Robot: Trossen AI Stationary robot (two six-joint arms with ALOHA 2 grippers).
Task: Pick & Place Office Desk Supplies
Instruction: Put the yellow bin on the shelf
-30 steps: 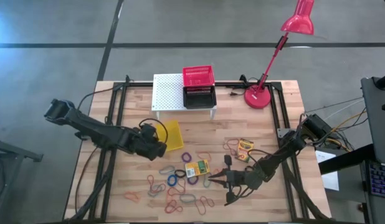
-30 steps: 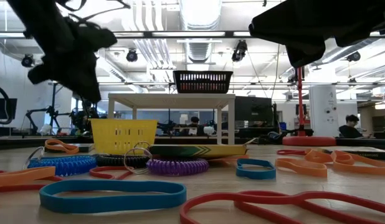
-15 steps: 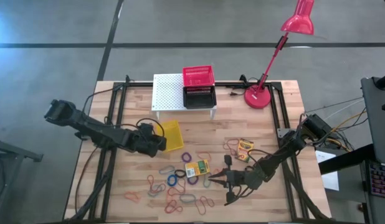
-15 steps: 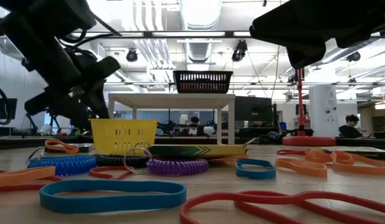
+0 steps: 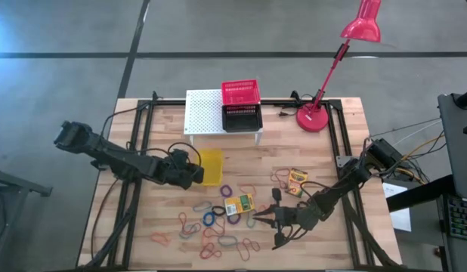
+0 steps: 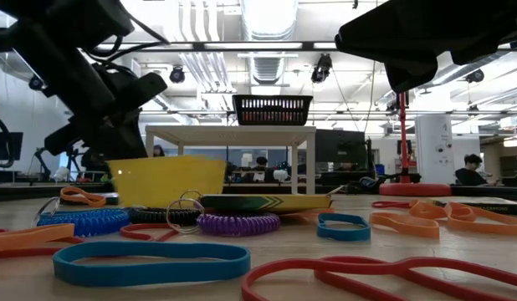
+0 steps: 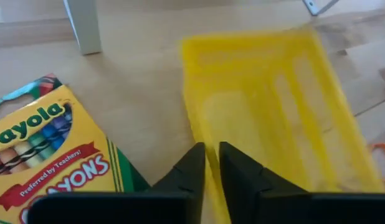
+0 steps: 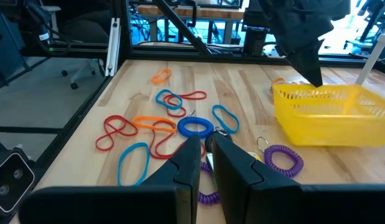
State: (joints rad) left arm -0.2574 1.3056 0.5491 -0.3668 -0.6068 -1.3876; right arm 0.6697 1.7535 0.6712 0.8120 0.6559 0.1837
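Yellow basket (image 7: pixel 267 118) rim seemingly pinched by left claw (image 7: pixel 211 163).

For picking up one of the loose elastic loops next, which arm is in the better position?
The right. The right gripper hovers directly beside the elastic loops, empty and shut. The left gripper is busy at the rim of the yellow basket, farther from the loops.

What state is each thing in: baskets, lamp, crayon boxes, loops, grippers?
Yellow mesh basket: open side up, gripped at its rim.
Left gripper: shut on that rim.
Thin coloured elastic loops: scattered loose on wooden table.
Right gripper: shut, empty, over the loops.
Red mesh basket: upright on white perforated stand.
Black mesh basket: upright on same stand.
Red desk lamp: standing, light unclear.
Yellow-green crayon boxes: lying flat.
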